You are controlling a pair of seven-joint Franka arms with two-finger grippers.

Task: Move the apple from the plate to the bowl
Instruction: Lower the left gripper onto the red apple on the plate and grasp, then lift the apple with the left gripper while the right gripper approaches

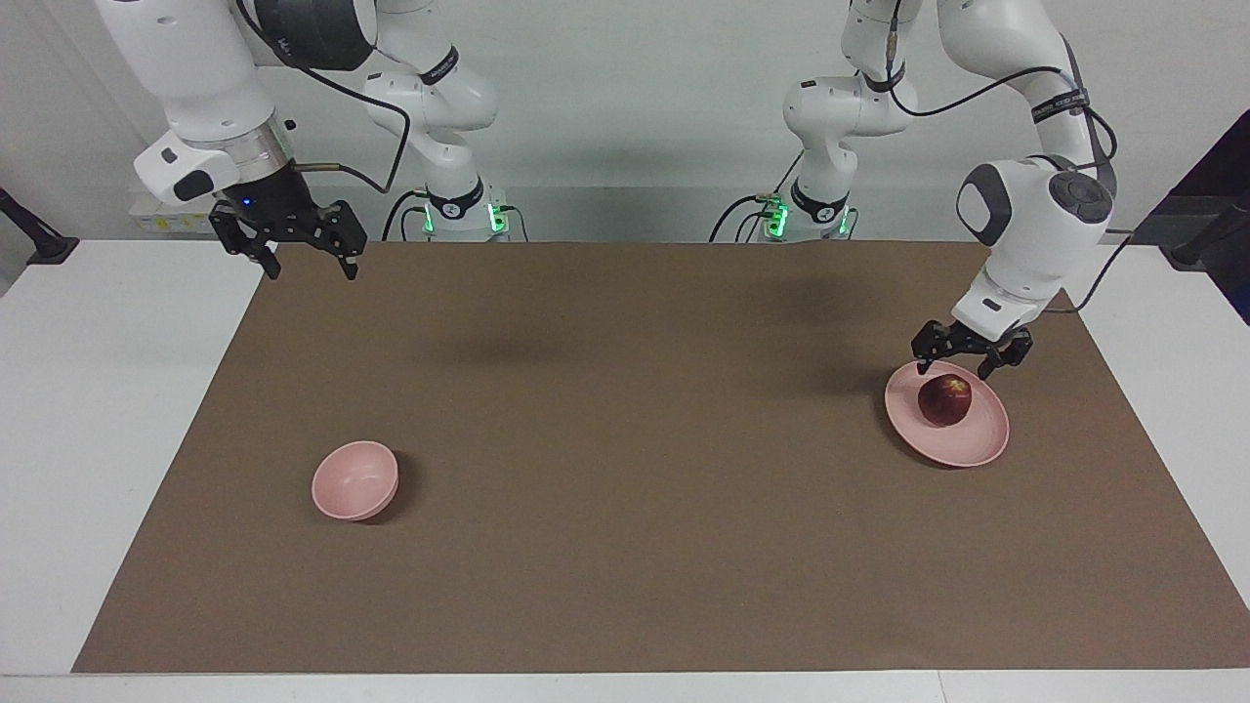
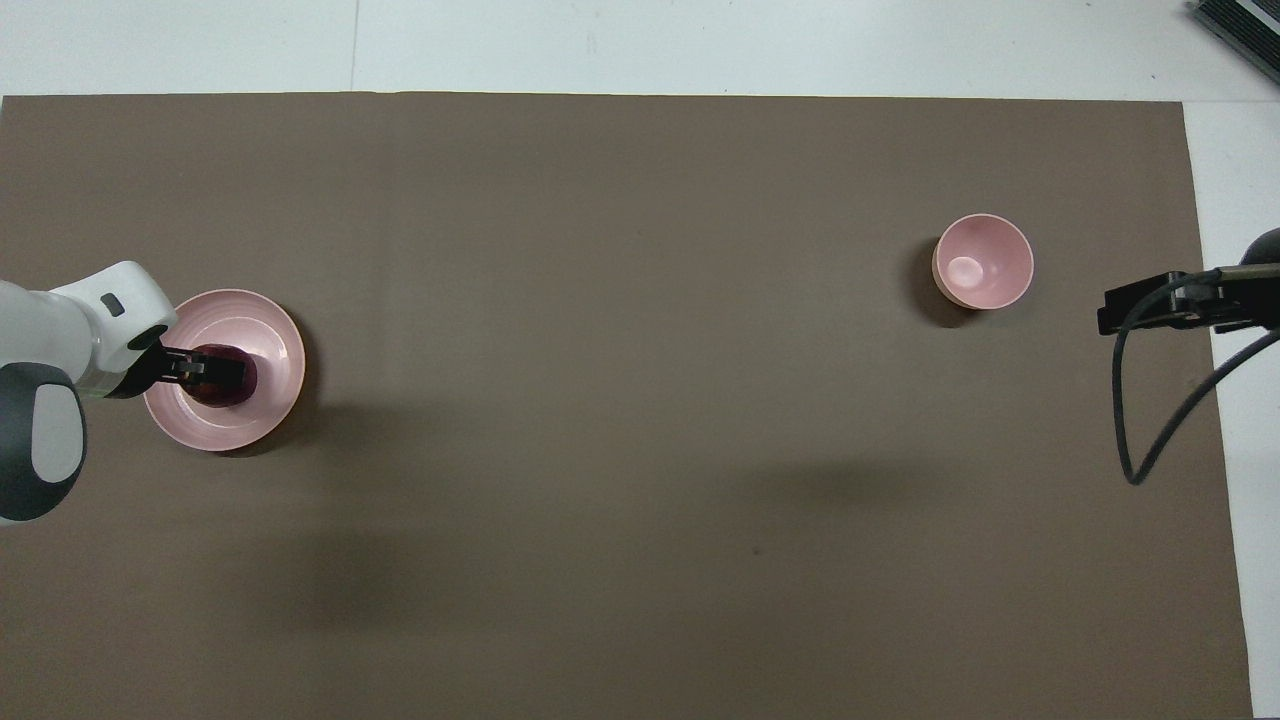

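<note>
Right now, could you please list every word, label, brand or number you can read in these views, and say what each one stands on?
None can be read.
Black bands on both arms' upper links carry pale lettering, too small to make out.
The apple, the plate, the bowl and the brown mat show no writing.
The left gripper and the right gripper show no legible marks.
</note>
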